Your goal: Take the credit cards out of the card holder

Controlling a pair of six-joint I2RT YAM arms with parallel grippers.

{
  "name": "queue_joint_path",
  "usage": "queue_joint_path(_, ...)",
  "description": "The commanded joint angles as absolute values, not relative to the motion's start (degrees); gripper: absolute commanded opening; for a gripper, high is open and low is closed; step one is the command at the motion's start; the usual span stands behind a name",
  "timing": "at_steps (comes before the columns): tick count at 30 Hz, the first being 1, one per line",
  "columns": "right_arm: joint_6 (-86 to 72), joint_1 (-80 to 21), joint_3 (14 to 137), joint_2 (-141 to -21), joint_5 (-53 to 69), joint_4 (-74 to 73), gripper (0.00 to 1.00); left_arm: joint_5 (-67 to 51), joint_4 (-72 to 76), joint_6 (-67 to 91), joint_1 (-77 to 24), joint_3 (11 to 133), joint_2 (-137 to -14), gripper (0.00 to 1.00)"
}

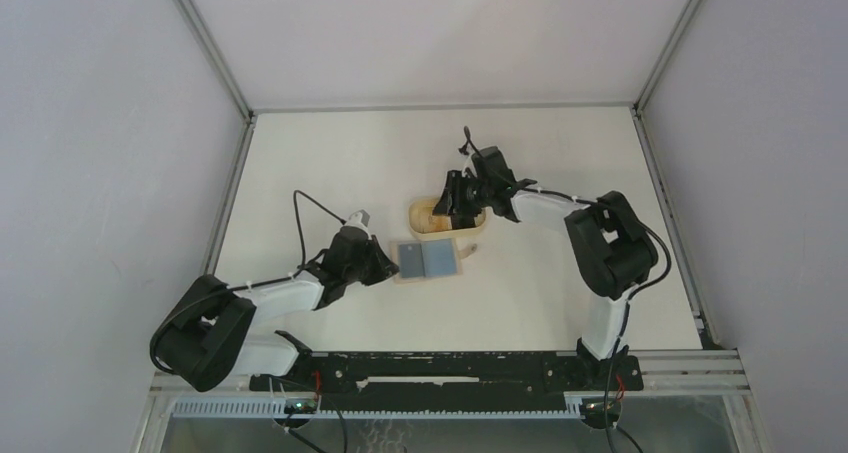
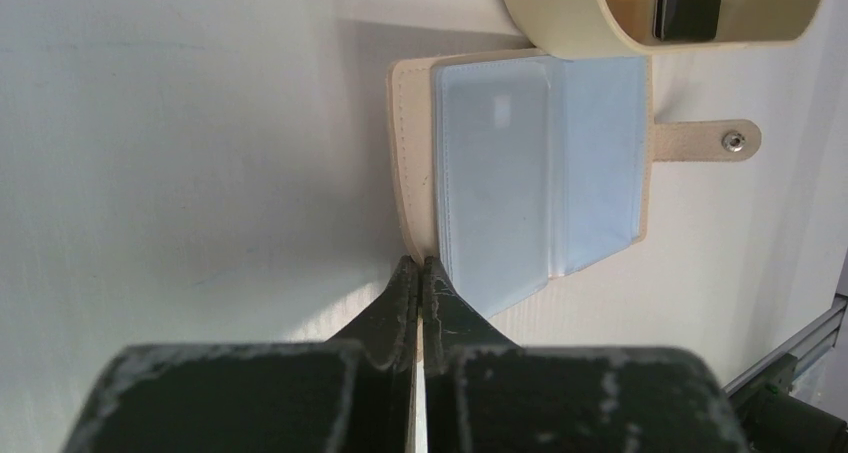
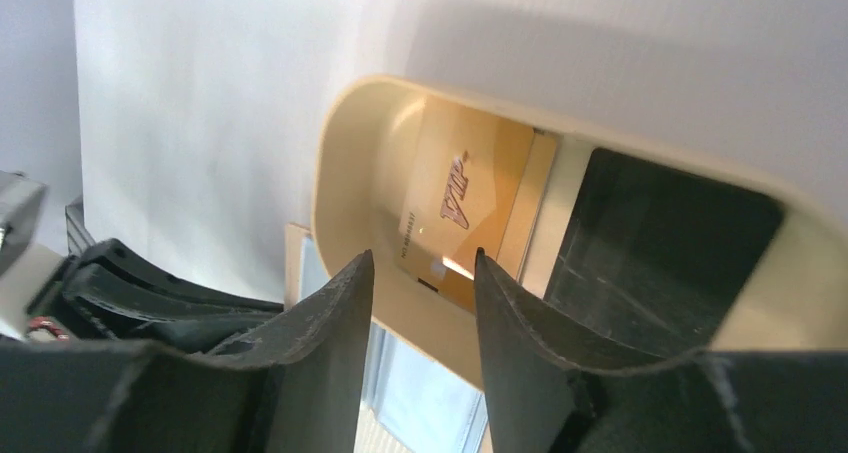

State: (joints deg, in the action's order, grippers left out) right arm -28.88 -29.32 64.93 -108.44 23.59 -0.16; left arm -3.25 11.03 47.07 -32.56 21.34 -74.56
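Tan credit card [image 3: 492,163], reddish logo [image 3: 453,205] illegible, inside beige tray [image 3: 332,181]

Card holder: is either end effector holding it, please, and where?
The shut left end effector seems to pinch the card holder's cover corner; the right end effector holds nothing.

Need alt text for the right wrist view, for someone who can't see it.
A tan card and a black card sit inside an oval tray, with the right end effector open above its rim. The open card holder shows beside the tray.
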Motion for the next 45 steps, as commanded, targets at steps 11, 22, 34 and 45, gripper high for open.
queue_joint_path(11,-20.5,-49.5,63.9,-96.2,-2.8,-8.5,0.83,-1.9,18.7,54.7,-40.2,18.8,-76.2,0.00)
queue_joint_path(22,-25.7,-54.2,62.9,-102.5,-11.3,-9.8,0.84,-1.7,25.4,59.3,-42.0,16.0,-80.5,0.00)
queue_joint_path(34,-26.1,-54.9,62.9,-103.9,-14.2,-11.8,0.79,-1.1,26.4,60.1,-42.2,15.1,-81.3,0.00)
queue_joint_path(45,-26.5,-56.2,62.8,-105.8,-14.1,-12.5,0.76,-1.0,27.3,60.4,-42.2,14.4,-81.8,0.00)
